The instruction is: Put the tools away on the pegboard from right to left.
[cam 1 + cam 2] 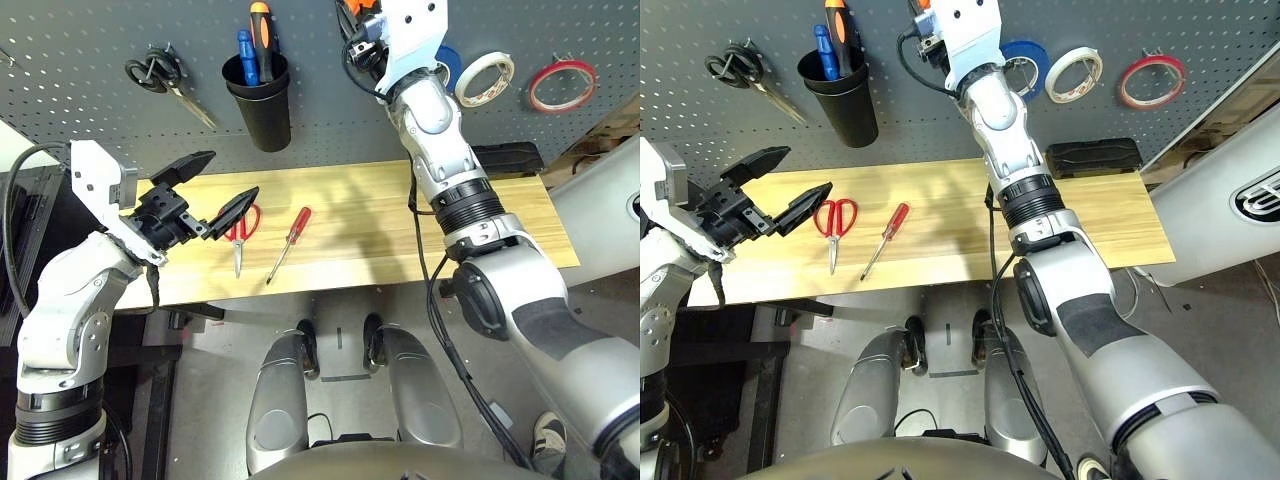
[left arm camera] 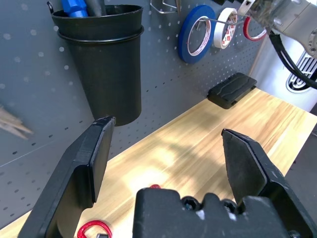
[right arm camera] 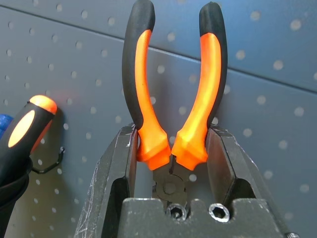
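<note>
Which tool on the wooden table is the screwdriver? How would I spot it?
On the wooden table below the grey pegboard, two red-handled tools lie together. The screwdriver is the single slim shaft, nearer the table's middle; the scissors have finger loops.

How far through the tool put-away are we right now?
Done: the red tape ring hangs at the right end of the pegboard. In hand: the right hand grips the orange-and-black pliers up against the board, not yet hung. Left: the red-handled screwdriver and red-handled scissors lie on the table; the left hand is open, near the scissors.
</note>
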